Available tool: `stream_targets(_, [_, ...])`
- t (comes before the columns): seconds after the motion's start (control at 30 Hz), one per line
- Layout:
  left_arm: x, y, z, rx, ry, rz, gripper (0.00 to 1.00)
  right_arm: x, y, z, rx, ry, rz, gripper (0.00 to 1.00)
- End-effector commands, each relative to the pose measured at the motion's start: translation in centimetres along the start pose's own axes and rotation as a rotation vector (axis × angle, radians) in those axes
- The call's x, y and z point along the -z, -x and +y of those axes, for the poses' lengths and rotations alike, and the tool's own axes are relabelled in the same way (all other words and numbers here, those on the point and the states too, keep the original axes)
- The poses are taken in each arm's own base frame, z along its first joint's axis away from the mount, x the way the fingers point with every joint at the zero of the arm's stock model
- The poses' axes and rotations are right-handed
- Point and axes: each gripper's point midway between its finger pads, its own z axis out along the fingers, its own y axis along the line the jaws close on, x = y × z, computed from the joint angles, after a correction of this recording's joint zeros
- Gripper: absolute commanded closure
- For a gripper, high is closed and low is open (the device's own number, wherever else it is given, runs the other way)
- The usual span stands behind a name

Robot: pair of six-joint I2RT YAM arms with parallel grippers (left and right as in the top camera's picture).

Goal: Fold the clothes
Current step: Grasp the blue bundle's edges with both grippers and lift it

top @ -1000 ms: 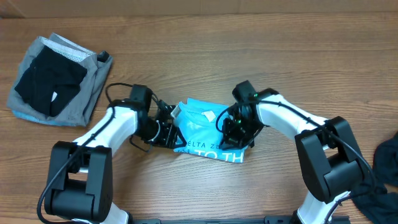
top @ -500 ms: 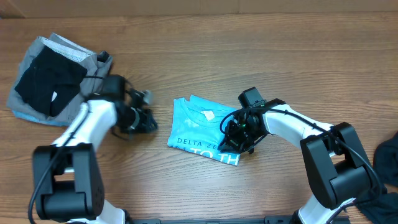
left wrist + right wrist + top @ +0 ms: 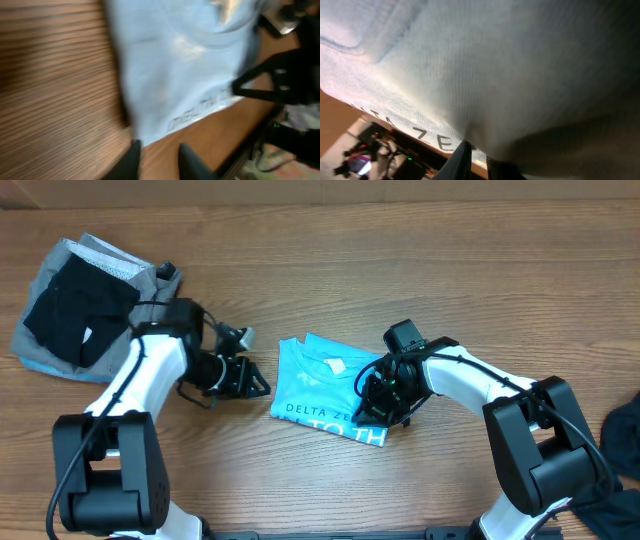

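- You have one blue T-shirt (image 3: 318, 385), folded into a compact rectangle near the middle of the table (image 3: 330, 280), between the two arms.
- One line of white lettering (image 3: 312, 412) runs along its near edge.
- Your left gripper (image 3: 252, 378) sits just beside the shirt's left edge, not touching it. Its two fingers (image 3: 134, 159) are spread with nothing between them.
- Your right gripper (image 3: 383, 406) is down on the shirt's right side. In its wrist view the two fingers are close together with cloth bunched at them, so it is pinching the blue T-shirt.
- At the far left corner you have one black garment (image 3: 78, 310) lying on one grey garment (image 3: 140, 330).
- One more dark garment (image 3: 622, 435) lies at the right edge.
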Motion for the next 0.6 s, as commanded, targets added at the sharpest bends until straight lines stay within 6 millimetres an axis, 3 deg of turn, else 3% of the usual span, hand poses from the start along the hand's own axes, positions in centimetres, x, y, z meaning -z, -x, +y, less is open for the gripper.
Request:
stream_targets(0.0, [-1.6, 0.3, -4.4, -0.107, -0.170, 0.001, 0.94, 3.3, 1.0, 2.8, 0.175, 0.024, -0.116, 0.87])
stream_targets(0.1, [-3.1, 0.6, -4.7, -0.146, -0.095, 0.016, 0.96, 5.7, 1.2, 5.0, 0.230, 0.053, -0.201, 0.90])
stream_targets(0.23, [-5.0, 0.8, -3.4, -0.153, 0.113, 0.029, 0.96, 6.8, 2.8, 4.1, 0.163, -0.018, -0.306, 0.88])
stream_targets(0.37, [-6.3, -0.2, -2.9, -0.182, 0.218, 0.065, 0.96, 5.4, 4.7, 0.7, 0.065, -0.146, -0.341, 0.84])
stream_targets(0.57, [-6.3, -0.6, 1.2, -0.079, 0.399, 0.031, 0.86, 2.3, 5.2, -2.1, -0.101, -0.177, -0.246, 0.84])
